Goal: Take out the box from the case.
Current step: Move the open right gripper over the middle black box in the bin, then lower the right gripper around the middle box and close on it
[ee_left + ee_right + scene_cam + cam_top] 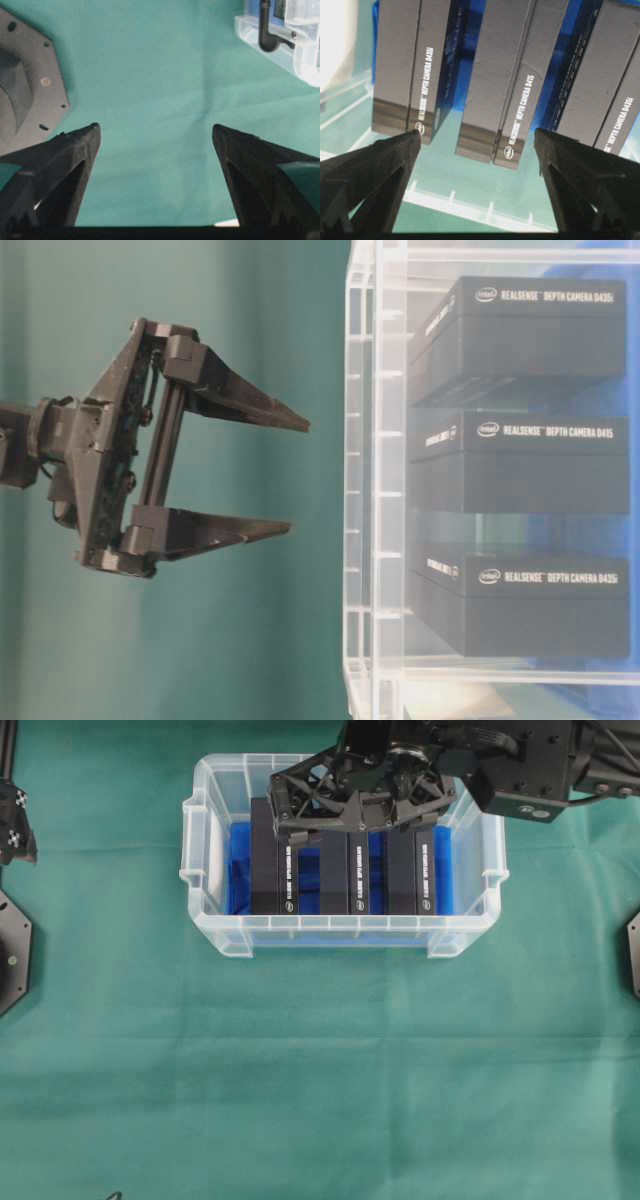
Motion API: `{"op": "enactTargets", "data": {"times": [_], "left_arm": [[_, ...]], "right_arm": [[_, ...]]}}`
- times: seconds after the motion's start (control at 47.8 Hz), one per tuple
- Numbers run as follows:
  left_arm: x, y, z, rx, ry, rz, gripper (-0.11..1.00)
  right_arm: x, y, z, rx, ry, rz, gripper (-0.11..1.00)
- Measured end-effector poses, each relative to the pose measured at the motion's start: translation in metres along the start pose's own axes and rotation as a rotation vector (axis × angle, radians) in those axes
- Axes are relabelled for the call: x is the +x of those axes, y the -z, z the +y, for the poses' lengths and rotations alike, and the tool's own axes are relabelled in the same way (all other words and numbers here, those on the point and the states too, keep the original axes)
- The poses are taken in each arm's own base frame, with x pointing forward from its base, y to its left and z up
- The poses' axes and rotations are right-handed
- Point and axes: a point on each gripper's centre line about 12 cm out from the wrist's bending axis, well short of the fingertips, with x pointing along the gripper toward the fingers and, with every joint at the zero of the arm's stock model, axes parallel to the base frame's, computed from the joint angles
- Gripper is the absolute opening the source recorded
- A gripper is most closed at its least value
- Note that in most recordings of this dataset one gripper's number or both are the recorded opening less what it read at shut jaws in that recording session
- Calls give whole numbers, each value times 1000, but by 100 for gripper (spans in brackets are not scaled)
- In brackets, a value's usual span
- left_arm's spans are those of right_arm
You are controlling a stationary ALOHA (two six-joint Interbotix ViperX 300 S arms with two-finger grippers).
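Both pairs of jaws stand spread wide with nothing between them. On the right gripper (476,137) they hang above the large clear plastic rectangular case (215,935), pointing down over the middle one of three dark grey cardboard boxes inside it. That middle box (502,85), printed with white lettering on its narrow face, lies between the two fingertips in the right wrist view, untouched. A left box (265,860) and a right box (410,870) lie parallel beside it, with gaps showing the blue lining (238,870) on the case's bottom. The case sits on the green cloth-covered desk (320,1070), toward its far side. The left gripper (290,475) hovers over bare green cloth, well apart from the case's outer wall.
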Motion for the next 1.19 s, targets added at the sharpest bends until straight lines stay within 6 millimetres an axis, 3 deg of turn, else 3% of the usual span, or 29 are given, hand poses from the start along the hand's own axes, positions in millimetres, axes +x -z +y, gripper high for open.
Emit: {"op": "enactTargets", "data": {"times": [0.398, 1.193], "left_arm": [[0, 0, 0, 1, 4, 1, 93], [0, 0, 0, 0, 0, 0, 93]], "right_arm": [[11, 1, 0, -5, 24, 6, 95], [64, -2, -15, 3, 47, 6, 95]]}}
